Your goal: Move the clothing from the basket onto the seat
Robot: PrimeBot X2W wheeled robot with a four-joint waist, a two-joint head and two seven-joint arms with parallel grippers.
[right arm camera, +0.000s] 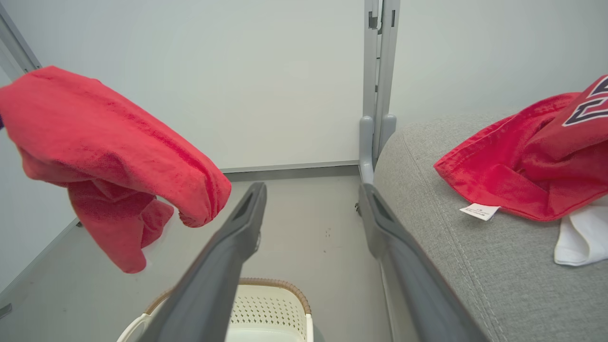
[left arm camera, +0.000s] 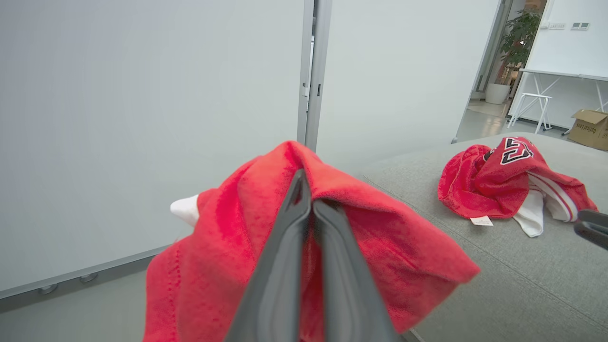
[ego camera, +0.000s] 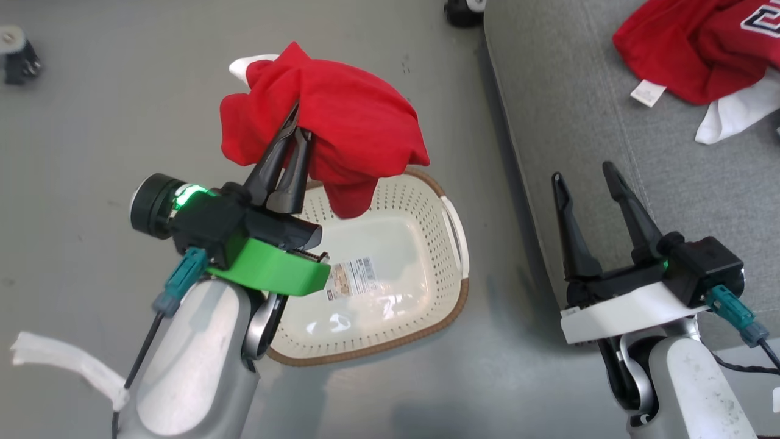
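My left gripper is shut on a bunched red garment, holding it in the air above the far left part of the cream perforated basket. That hanging garment drapes over both fingers in the left wrist view, and it hangs at the left in the right wrist view. The basket holds no clothing; a sticker lies on its base. A second red garment with lettering and white panels lies on the grey seat. My right gripper is open by the seat's edge, holding nothing.
The basket stands on grey floor just left of the seat. A dark castor sits at the seat's far corner and a small wheeled object at far left. A pale wall with a metal post rises beyond.
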